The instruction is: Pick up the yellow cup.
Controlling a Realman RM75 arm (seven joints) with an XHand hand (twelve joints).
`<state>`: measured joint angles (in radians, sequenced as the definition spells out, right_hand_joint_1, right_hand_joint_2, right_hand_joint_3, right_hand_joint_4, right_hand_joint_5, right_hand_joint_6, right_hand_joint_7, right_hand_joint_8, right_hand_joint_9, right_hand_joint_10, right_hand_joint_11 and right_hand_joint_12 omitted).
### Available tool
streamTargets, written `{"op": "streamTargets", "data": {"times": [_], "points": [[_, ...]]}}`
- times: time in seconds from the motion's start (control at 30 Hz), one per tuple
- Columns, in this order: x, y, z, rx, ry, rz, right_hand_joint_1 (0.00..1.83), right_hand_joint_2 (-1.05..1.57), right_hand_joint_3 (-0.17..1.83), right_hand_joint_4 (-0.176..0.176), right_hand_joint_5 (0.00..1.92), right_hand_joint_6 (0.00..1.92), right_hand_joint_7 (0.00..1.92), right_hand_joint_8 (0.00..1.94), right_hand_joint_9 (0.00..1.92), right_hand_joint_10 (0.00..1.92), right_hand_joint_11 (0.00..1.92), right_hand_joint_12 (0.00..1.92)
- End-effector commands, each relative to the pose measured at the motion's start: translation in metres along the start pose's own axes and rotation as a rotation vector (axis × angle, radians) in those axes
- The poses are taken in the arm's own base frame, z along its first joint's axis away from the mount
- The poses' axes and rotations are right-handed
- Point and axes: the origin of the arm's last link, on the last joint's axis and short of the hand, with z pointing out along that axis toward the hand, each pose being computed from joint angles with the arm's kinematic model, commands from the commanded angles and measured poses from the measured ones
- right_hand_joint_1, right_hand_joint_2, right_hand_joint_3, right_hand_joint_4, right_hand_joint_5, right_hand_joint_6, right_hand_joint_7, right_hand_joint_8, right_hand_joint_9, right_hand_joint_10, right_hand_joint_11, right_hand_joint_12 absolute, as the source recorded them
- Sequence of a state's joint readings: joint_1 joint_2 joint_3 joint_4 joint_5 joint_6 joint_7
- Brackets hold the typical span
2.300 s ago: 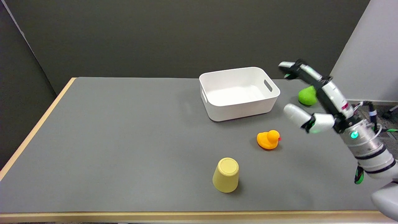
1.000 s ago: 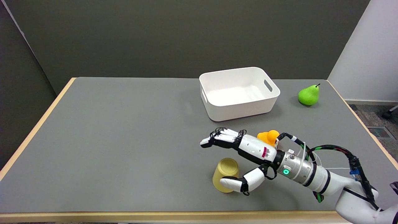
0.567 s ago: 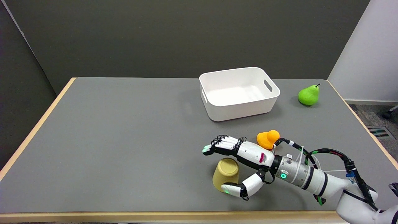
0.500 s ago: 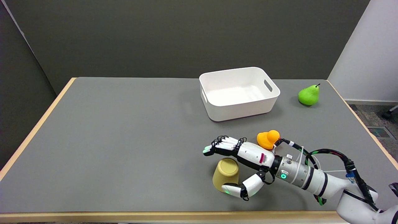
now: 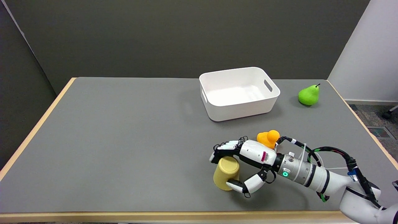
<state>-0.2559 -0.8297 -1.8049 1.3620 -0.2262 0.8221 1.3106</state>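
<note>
With yellow cup upside down between curled fingers and thumb, right hand grips it; lift straight up.

Yellow cup, orange duck, green pear, white bin, grey table.

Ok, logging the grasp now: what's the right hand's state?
Right hand: fingers closed around the upside-down yellow cup, which is not visibly lifted off the table.
</note>
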Motion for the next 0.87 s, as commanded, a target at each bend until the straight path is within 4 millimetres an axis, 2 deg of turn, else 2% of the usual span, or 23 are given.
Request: {"op": "streamTargets", "data": {"times": [0.03, 0.07, 0.1, 0.13, 0.2, 0.3, 0.47, 0.63, 0.67, 0.7, 0.87], "points": [[0.006, 0.003, -0.001, -0.006, -0.005, -0.047, 1.03, 0.69, 0.93, -0.045, 0.52, 1.11, 0.74, 0.99, 0.69, 1.32, 0.57, 1.74], [0.008, 0.003, -0.001, -0.007, 0.004, -0.050, 1.05, 0.76, 0.81, -0.051, 0.54, 1.19, 0.77, 1.04, 0.71, 1.32, 0.60, 1.75], [0.009, 0.003, 0.000, -0.007, 0.008, -0.050, 1.12, 0.99, 0.45, -0.066, 0.58, 1.38, 0.83, 1.17, 0.76, 1.31, 0.67, 1.78], [0.010, 0.004, 0.000, -0.008, 0.014, -0.051, 1.17, 1.15, 0.20, -0.079, 0.61, 1.52, 0.88, 1.26, 0.79, 1.30, 0.72, 1.82], [0.013, 0.003, 0.001, 0.000, 0.025, -0.076, 1.18, 1.14, 0.23, -0.098, 0.61, 1.51, 0.89, 1.29, 0.80, 1.31, 0.76, 1.87], [0.023, 0.000, 0.004, 0.011, 0.055, -0.129, 1.21, 1.08, 0.31, -0.144, 0.62, 1.46, 0.92, 1.29, 0.84, 1.35, 0.76, 1.92], [0.054, -0.002, 0.011, 0.018, 0.128, -0.191, 1.21, 1.05, 0.38, -0.164, 0.63, 1.45, 0.93, 1.30, 0.88, 1.40, 0.82, 1.92], [0.101, -0.010, 0.030, 0.021, 0.231, -0.278, 1.21, 1.05, 0.37, -0.160, 0.62, 1.45, 0.93, 1.32, 0.87, 1.38, 0.83, 1.90], [0.110, -0.004, 0.031, -0.009, 0.240, -0.308, 1.21, 1.05, 0.38, -0.159, 0.62, 1.45, 0.93, 1.32, 0.87, 1.39, 0.83, 1.90], [0.125, -0.013, 0.038, -0.003, 0.273, -0.325, 1.21, 1.04, 0.39, -0.159, 0.63, 1.45, 0.93, 1.32, 0.88, 1.39, 0.83, 1.89], [0.185, -0.015, 0.058, -0.106, 0.392, -0.472, 1.21, 1.03, 0.40, -0.147, 0.63, 1.46, 0.93, 1.32, 0.87, 1.39, 0.84, 1.90]]}}
